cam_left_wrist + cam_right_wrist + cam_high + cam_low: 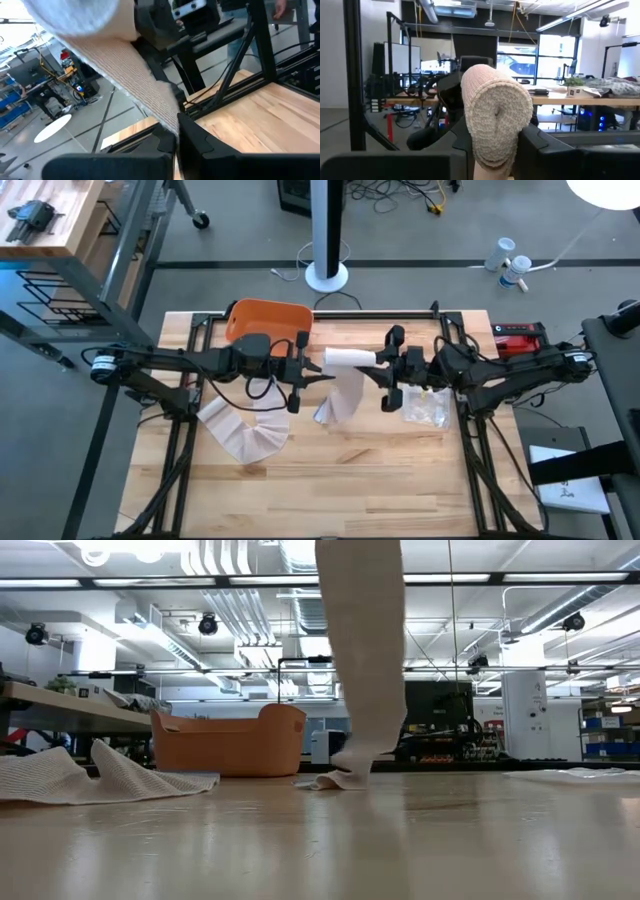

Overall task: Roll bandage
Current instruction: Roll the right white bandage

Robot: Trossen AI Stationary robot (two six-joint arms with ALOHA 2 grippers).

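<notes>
Holding the rolled bandage point(347, 359) above the table centre, the right gripper point(388, 370) clamps its end; the left gripper point(299, 374) pinches the hanging strip, probably to keep tension.

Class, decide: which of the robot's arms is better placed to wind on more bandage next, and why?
Probably the right: the right gripper is shut on the roll, so it can turn it, while the left gripper pinches the hanging strip.

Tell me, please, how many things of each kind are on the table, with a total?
Bandages: 2, one partly rolled bandage held up between both grippers, one loose bandage lying flat.
Orange bins: 1, the orange bin.
Clear plastic bags: 1, the clear plastic bag.
Total: 4.
</notes>
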